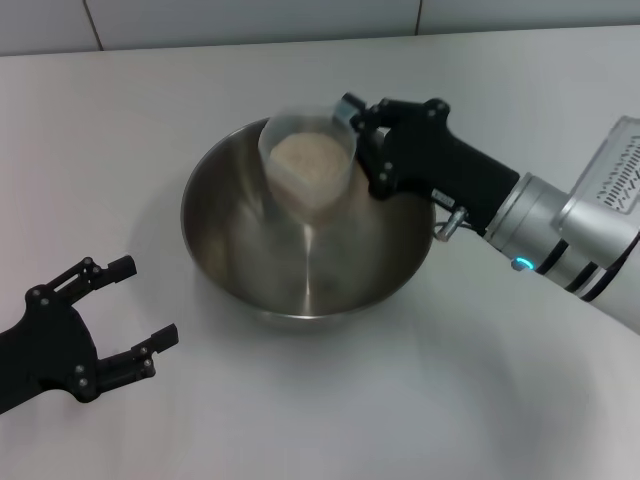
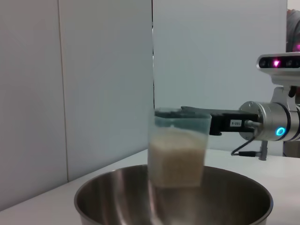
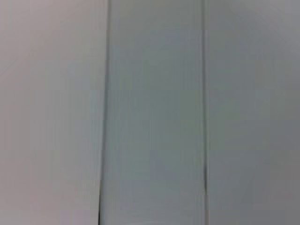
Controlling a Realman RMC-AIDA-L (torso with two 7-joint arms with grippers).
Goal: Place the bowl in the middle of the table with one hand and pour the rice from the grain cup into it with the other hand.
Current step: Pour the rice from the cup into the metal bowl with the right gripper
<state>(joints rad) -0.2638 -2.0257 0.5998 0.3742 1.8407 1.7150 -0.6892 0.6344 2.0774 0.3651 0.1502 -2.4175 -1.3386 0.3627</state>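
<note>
The steel bowl [image 1: 240, 240] stands near the middle of the white table [image 1: 120, 130]. My right gripper [image 1: 362, 140] is shut on the clear grain cup [image 1: 307, 165] and holds it nearly upright over the bowl. Rice [image 1: 305, 165] fills the cup, and nothing falls from it into the bowl. In the left wrist view the cup [image 2: 178, 147] with rice [image 2: 177, 157] hangs above the bowl [image 2: 108, 197], held from the far side by the right gripper [image 2: 206, 119]. My left gripper [image 1: 135, 315] is open and empty, above the table to the left of the bowl.
A tiled wall [image 1: 250, 20] runs along the table's far edge. The right wrist view shows only wall panels [image 3: 154, 112]. The robot's right wrist camera [image 2: 279, 63] shows at the far side in the left wrist view.
</note>
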